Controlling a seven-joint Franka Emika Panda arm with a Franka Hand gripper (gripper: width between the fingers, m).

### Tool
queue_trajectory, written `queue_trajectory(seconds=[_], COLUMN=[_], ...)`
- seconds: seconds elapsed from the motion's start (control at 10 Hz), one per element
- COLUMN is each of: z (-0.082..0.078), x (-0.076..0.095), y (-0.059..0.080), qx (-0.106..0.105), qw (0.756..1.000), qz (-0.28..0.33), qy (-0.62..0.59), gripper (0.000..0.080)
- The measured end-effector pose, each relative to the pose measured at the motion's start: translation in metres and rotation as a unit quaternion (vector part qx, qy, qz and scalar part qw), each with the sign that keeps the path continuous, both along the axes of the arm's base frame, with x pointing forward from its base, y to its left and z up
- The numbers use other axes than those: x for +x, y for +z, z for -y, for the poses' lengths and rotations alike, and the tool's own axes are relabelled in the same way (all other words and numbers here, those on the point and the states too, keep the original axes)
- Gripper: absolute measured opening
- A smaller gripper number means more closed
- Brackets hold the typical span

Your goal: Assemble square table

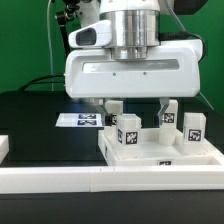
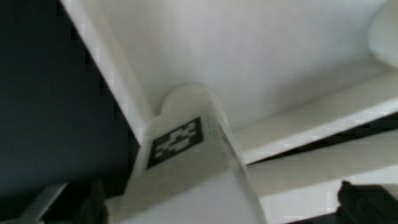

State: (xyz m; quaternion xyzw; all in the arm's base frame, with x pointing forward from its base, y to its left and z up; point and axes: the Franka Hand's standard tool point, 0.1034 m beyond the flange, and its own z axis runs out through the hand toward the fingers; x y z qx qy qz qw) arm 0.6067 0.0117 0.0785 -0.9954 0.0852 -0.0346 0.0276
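Hovering low in the centre of the exterior view, the gripper [image 1: 136, 104] is hanging just above the square table [image 1: 165, 150], which is lying in the lower right of that frame with its slab [image 1: 150, 158] flat on the black work surface [image 1: 30, 115] and its near edge pressing against the long white rail [image 1: 100, 180]; four legs are standing upright on it, one near the front [image 1: 127, 131], one behind it [image 1: 114, 108], one further right [image 1: 168, 113] and one at the far right [image 1: 193, 126]. The two fingers are reaching down with a clear gap between them, so the pincer is looking spread and is pinching nothing that I can make out; in the wrist view only dark fingertips [image 2: 365, 195] are showing at the lower corners, with a tagged leg [image 2: 178, 145] between them.

The parts are looking like hard, smooth plastic, so I am judging them light, stiff and a little slippery; a leg is best taken across its flat sides, well below the top, so it is not tipping in the pads; the slab is too wide for the fingers except at an edge.

The rail is closing off the lower edge; the marker board [image 1: 80, 120] is lying left of centre; open dark surface is remaining at the left.
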Motion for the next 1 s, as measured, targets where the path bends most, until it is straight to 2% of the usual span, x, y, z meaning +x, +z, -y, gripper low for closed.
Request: queue_trajectory(seconds=[0.5, 0.7, 0.8, 1.0], z=[0.004, 0.0048, 0.0054, 0.0055], x=[-0.0009, -0.0009, -0.0009, -0.0009], y=[-0.0007, -0.0008, -0.0008, -0.0008], qx=[-0.017, -0.018, -0.018, -0.018], qw=[0.992, 0.991, 0.991, 0.992], qz=[0.003, 0.003, 0.003, 0.003], qy=[0.127, 0.131, 0.13, 0.127], gripper=[0.0649, 0.0382, 0.0288, 0.0288])
